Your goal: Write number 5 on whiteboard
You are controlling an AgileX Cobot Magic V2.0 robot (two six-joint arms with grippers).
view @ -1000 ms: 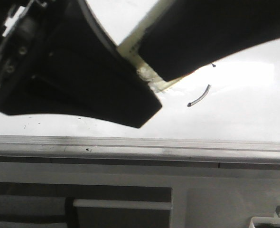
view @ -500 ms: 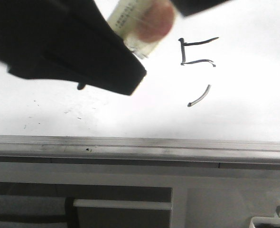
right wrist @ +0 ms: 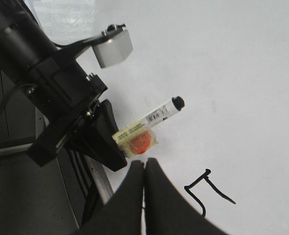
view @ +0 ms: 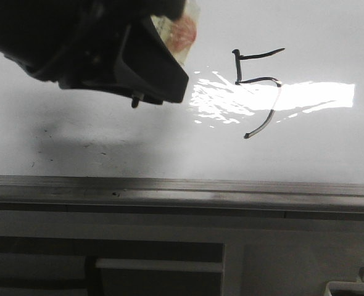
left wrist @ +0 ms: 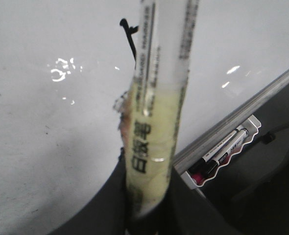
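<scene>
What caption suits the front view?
Left hand holds the marker off the whiteboard beside a finished number 5.

Number 5 (view: 256,92) on whiteboard (view: 330,148) — gripper (view: 163,61) leftward

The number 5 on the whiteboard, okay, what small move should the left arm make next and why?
Probably keep the marker off the whiteboard and back the left gripper away: the number 5 already shows bar, stem and belly, and the tip sits clear of it.

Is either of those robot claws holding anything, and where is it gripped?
The left gripper holds a marker by its taped rear end, tip pointing away. The right gripper is shut on nothing.
</scene>
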